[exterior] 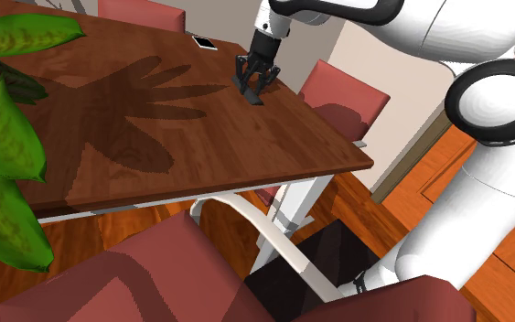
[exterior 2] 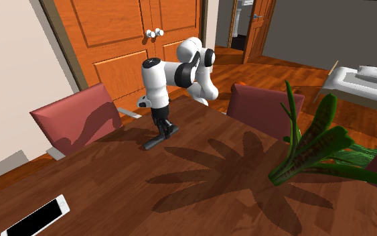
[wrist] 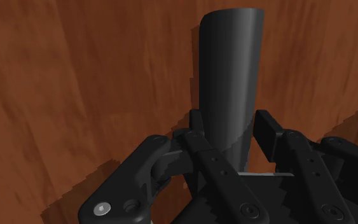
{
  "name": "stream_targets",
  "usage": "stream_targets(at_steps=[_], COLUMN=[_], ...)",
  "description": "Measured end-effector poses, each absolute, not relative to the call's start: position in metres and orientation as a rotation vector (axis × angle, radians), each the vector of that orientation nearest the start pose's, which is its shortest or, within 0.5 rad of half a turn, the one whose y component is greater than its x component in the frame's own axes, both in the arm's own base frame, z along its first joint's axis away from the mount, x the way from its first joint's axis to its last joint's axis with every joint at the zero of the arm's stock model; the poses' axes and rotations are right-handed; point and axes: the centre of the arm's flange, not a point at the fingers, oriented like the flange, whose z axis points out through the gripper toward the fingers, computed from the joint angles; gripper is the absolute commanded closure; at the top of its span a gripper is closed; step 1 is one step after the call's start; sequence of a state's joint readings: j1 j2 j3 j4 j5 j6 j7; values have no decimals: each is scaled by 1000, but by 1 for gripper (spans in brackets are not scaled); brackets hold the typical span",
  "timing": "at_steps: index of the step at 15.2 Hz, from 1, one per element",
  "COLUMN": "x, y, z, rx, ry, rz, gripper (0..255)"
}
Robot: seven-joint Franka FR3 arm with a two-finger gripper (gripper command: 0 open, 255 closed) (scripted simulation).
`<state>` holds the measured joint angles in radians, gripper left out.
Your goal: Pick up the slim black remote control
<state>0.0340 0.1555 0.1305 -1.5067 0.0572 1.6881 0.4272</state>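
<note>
"As the white arm (exterior 2: 180,70) bends over the brown wooden desk (exterior: 200,137), where does the slim remote (exterior 2: 155,141) lie?"

"Near the desk's edge on the arm's side, close to the red chair (exterior: 342,91) at the shoulder view's right. It sits directly beneath the black hand. In the wrist view it reads as dark grey rather than pure black, its long body running out ahead over the wood grain."

"And the jaws?"

"Lowered around it and drawn narrow. The wrist view has one black finger (wrist: 196,130) against each long edge, the remote clasped between the two."

"Is it clear of the desk?"

"That cannot be told. In the second exterior view it looks level with the wood, its shadow joined to it, but contact is too fine to judge."

"What else is in the shot?"

"A phone (exterior 2: 38,218) with a white rim and black screen, well apart from the remote. It lies toward the far end in the shoulder view and at the near left corner in the second exterior view. Green leaves of a plant (exterior 2: 314,147) throw a broad, fingered shadow (exterior: 145,101) across the desk. Panelled orange-brown doors (exterior 2: 113,33) stand behind the arm."
</note>
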Motion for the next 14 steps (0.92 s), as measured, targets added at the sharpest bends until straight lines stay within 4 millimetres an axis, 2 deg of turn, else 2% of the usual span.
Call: stream_targets(at_steps=[4,14], x=[602,602], y=[100,102], z=[580,632], rx=[-3032,-3032], ry=[411,410], rz=[-3,-2], gripper=[255,255])
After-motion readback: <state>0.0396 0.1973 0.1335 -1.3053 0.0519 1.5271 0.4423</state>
